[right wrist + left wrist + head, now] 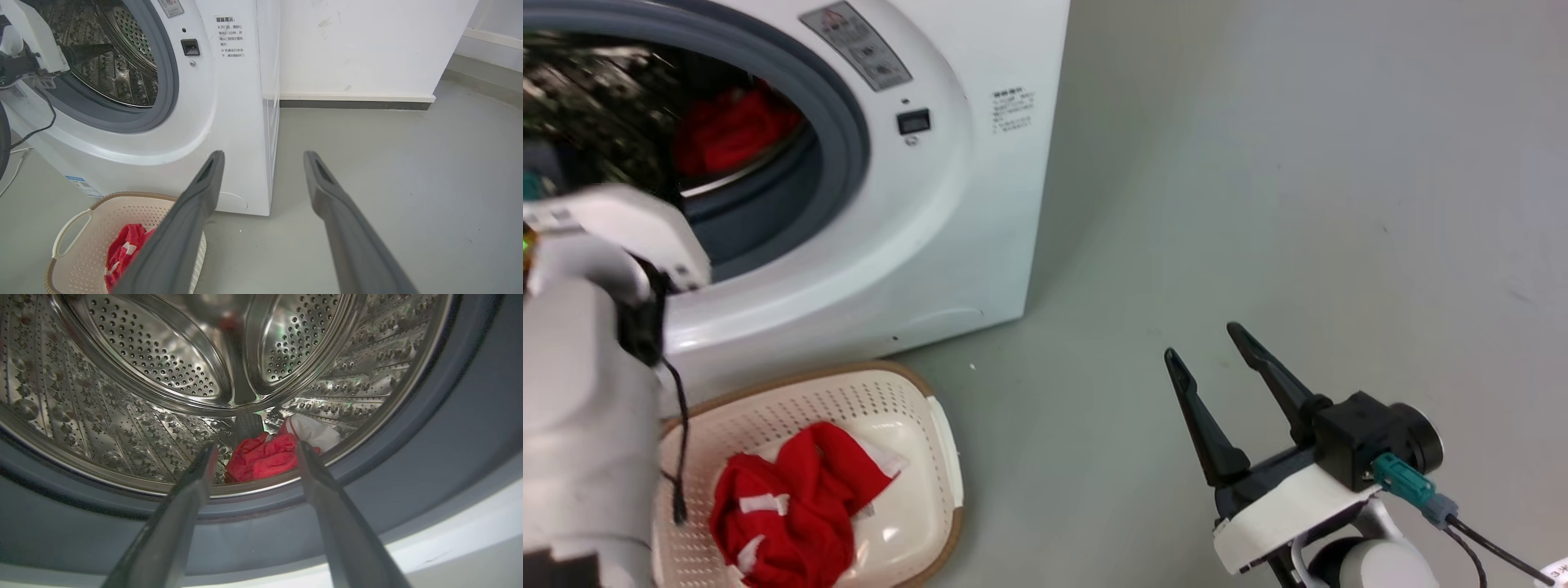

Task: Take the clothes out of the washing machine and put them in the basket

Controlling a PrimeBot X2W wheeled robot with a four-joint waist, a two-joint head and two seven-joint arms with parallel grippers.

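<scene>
The white washing machine stands open, and red clothes lie low in its steel drum. In the left wrist view my left gripper is open at the grey porthole rim. Its tips frame the red and white clothes from a short way off, and nothing is between them. The left arm's pale forearm reaches up to the porthole. A cream basket below the door holds a red garment. My right gripper hangs open and empty over the floor, to the right of the basket.
Grey floor stretches to the right of the machine. A white wall with a dark baseboard runs behind it. A black cable hangs from my left wrist across the machine's front.
</scene>
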